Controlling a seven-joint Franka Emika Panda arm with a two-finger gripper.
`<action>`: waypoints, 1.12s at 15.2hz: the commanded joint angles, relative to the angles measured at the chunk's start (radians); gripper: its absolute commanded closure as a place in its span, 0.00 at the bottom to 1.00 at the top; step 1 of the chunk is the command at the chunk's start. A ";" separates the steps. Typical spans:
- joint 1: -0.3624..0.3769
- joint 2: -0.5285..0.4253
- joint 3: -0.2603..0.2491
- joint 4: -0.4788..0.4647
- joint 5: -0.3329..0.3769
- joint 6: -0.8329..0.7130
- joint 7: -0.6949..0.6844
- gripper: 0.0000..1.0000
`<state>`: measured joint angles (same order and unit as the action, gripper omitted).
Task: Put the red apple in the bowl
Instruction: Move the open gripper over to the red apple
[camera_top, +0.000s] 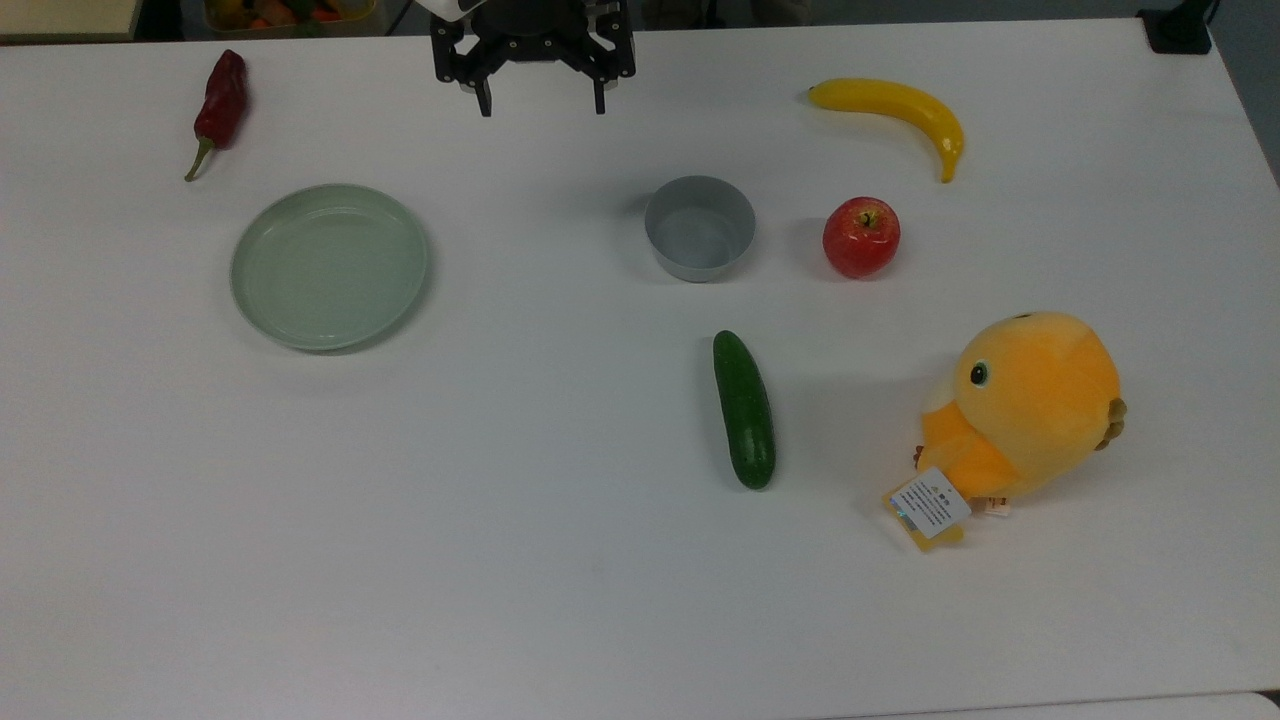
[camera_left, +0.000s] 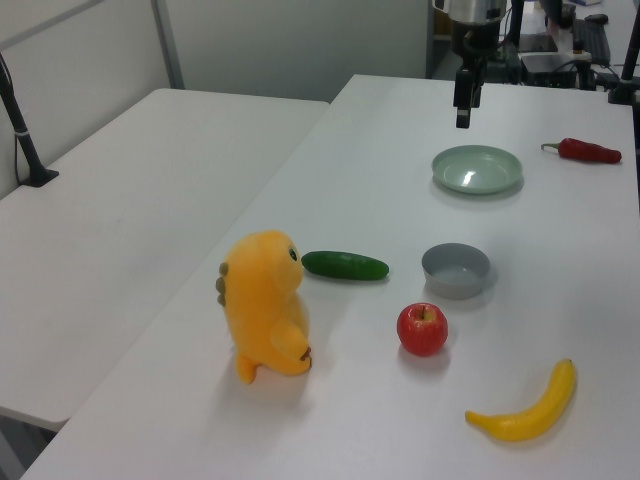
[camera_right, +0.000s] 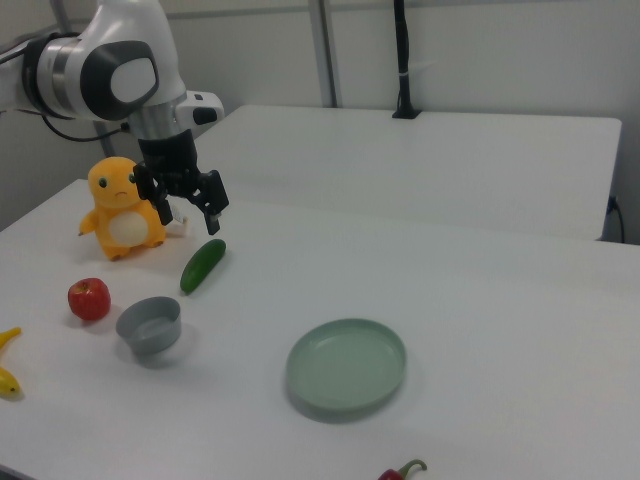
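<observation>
Red apple (camera_top: 861, 237): upright on white table (camera_top: 520, 560), just beside grey bowl (camera_top: 699, 228), apart from it, toward the top view's right edge. Bowl: empty, mid-table. Gripper (camera_top: 541, 105): raised near the top view's far edge, fingers spread apart, holding nothing

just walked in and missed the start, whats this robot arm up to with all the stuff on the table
Nothing is being handled yet. The gripper hangs open and empty above the white table, away from the objects. The red apple sits on the table right beside the grey bowl, not in it, and the bowl is empty. A green plate, chili pepper, banana, cucumber and orange plush toy lie around them.
</observation>
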<state>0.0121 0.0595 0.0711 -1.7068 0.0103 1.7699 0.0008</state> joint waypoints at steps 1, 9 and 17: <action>-0.033 -0.027 0.031 -0.042 -0.015 0.031 -0.034 0.00; -0.018 -0.017 0.087 -0.051 -0.012 0.065 -0.025 0.00; 0.087 0.040 0.151 -0.050 -0.004 0.092 0.019 0.00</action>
<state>0.0655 0.0766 0.1799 -1.7376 0.0081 1.8177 -0.0128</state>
